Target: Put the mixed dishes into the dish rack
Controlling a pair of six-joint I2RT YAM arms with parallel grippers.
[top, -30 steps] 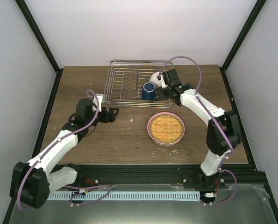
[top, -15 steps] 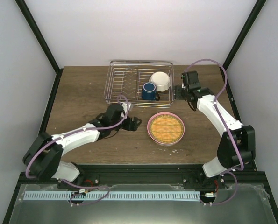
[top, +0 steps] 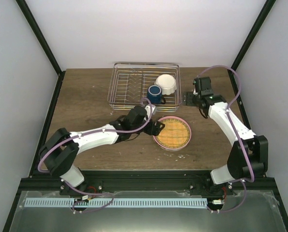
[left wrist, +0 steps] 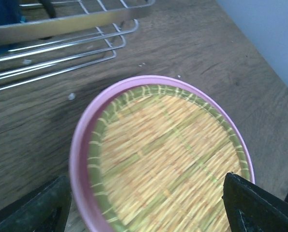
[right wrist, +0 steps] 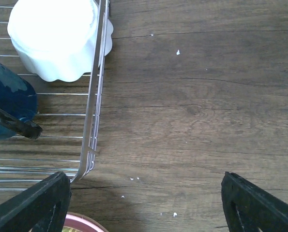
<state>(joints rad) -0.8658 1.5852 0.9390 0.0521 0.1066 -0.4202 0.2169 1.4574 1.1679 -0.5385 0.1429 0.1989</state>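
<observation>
Bowl and mug already loaded: white scalloped bowl (top: 166, 84) and dark blue mug (top: 155, 94) sit in the right half of the silver wire dish rack (top: 113, 84). Step in hand is the plates. The stack lies flat on the wooden surface (top: 85, 96) just in front of the rack: smooth pink plate (left wrist: 81, 159) at the bottom, yellow-lime ribbed plate (left wrist: 168, 159) on top. The green ribbed ring (left wrist: 98, 145) is the edge of the top plate. Left gripper (left wrist: 144, 193) hovers at the stack's left edge, fingers spread, empty. Right gripper (right wrist: 146, 193) is also spread and empty, over bare wood beside the rack's right wall. Next: pinch one thin rim with a shallow bite, then stand the plate upright between the prongs.
</observation>
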